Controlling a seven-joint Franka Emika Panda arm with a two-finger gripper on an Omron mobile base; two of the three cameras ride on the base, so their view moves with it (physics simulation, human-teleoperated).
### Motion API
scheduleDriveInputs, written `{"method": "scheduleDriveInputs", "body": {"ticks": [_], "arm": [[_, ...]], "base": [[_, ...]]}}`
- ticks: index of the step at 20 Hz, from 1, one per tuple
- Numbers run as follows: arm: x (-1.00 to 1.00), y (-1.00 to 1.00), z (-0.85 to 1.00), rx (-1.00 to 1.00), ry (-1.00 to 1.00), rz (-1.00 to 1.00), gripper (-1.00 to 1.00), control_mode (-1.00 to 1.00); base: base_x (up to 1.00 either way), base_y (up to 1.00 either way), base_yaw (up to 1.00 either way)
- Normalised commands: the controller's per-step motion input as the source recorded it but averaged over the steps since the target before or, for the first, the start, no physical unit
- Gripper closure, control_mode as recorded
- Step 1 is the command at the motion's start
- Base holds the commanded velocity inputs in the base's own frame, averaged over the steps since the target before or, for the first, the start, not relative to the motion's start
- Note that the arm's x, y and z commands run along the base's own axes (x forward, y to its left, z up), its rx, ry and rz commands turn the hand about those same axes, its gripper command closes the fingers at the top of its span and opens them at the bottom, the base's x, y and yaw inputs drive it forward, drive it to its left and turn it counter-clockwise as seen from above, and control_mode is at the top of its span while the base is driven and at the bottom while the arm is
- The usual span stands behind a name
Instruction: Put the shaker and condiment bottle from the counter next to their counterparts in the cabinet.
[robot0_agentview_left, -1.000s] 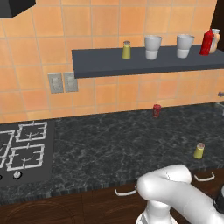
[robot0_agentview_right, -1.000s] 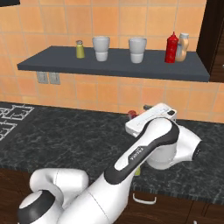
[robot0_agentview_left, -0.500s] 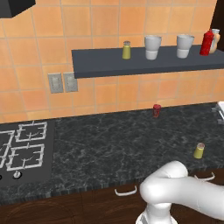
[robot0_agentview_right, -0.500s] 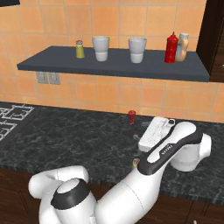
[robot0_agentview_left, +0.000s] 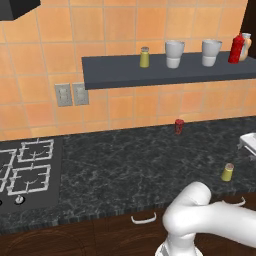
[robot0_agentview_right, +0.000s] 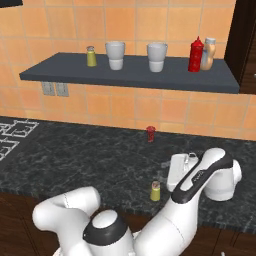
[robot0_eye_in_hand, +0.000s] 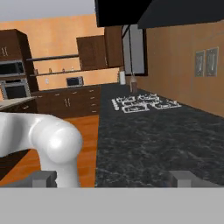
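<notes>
Two shakers: you have one on the shelf and one on the worktop.
Hob (robot0_agentview_left: 25, 172): at your far left, set into the counter (robot0_agentview_left: 130, 165); in the hand view it lies well ahead down the black stone.
Wall sockets (robot0_agentview_left: 71, 94): on the orange tiles, below the left end of the cabinet (robot0_agentview_left: 165, 71).
Twin shaker (robot0_agentview_left: 144, 57): upright on the cabinet, left of the two cups.
Grey cups (robot0_agentview_left: 174, 53): two, upright, side by side at mid-shelf.
Small red cup-like item (robot0_agentview_left: 179, 126): on the counter near the tiled wall, apart from everything else.
Shaker (robot0_agentview_left: 227, 172): upright on the counter near its front edge, just left of the arm's wrist in the right base view.
Condiment bottle (robot0_agentview_left: 236, 48): upright on the cabinet's right end, touching or just beside the tan-orange bottle (robot0_agentview_right: 209, 53).
Gripper (robot0_eye_in_hand: 113, 177): you see the two finger tips standing wide apart with nothing between them, low over the counter.
</notes>
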Motion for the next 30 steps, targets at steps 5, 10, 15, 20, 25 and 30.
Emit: {"method": "scheduleDriveInputs", "body": {"ticks": [5,10,15,20,25,30], "arm": [[0.00,0.00,-0.68,0.02,0.01,0.02,-1.00,-1.00],[0.00,0.00,-0.79,0.01,0.00,0.02,-1.00,-1.00],[0.00,0.00,-0.08,0.01,-0.01,-0.02,-1.00,-1.00],[0.00,0.00,-0.05,0.00,-0.04,-0.14,-1.00,-1.00],[0.17,0.00,-0.18,0.01,-0.01,-0.09,-1.00,-1.00],[0.43,0.00,-0.38,0.01,0.02,-0.02,-1.00,-1.00]], "base": [[0.00,0.00,0.00],[0.00,0.00,0.00],[0.00,0.00,0.00],[0.00,0.00,0.00],[0.00,0.00,0.00],[0.00,0.00,0.00]]}}
